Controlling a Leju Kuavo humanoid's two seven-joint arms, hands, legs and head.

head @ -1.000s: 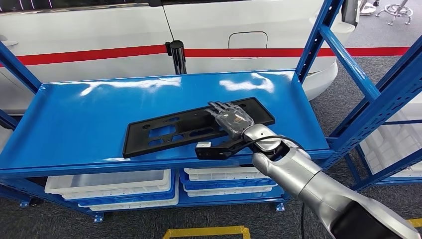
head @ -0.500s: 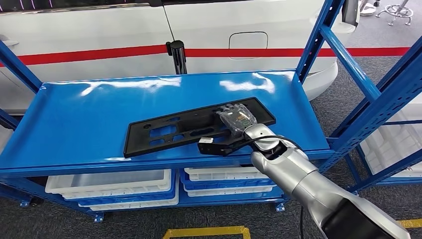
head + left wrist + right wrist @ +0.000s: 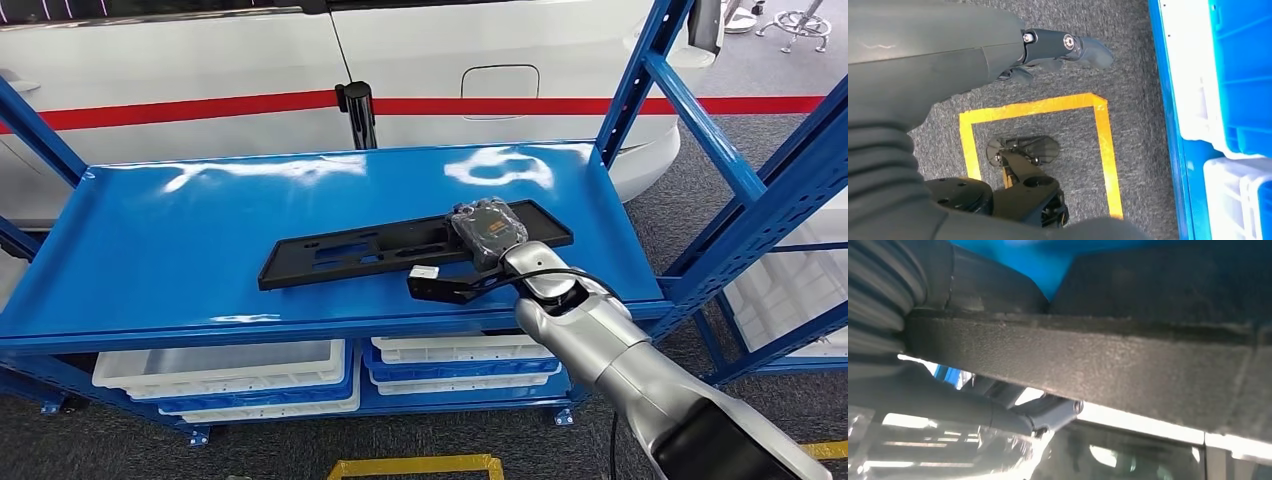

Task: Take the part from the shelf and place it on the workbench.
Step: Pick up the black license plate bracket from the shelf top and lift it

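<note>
While the long black part (image 3: 400,249) is seen lifted at its right end off the blue shelf (image 3: 150,250), it is gripped near that end by the right hand (image 3: 487,233): fingers are laid over the top face, the thumb is tucked under the near edge. The part is tilted, right end raised, left end low near the shelf surface; whether the left end touches the shelf can't be told. Cut-outs are visible along the part's middle. In the right wrist view the part's textured black edge (image 3: 1088,365) is shown close up, running across the frame, w/ the thumb (image 3: 998,412) under it and blue shelf surface behind.

The left hand (image 3: 1058,47) is seen in the left wrist view hanging over grey carpet (image 3: 1138,75), nothing held, fingers loosely curled and apart. A yellow taped rectangle (image 3: 1100,150) is marked on the carpet below it, beside the shelf's lower level.

White trays (image 3: 220,370) are stacked in blue bins on the lower shelf level. Behind the shelf a white vehicle body (image 3: 500,50) behind a red barrier belt is parked, a fuel-flap outline visible on it. A black post (image 3: 357,110) stands just behind the shelf's back edge. Blue uprights (image 3: 640,80) frame the shelf at right, w/ another rack (image 3: 790,270) beyond.
</note>
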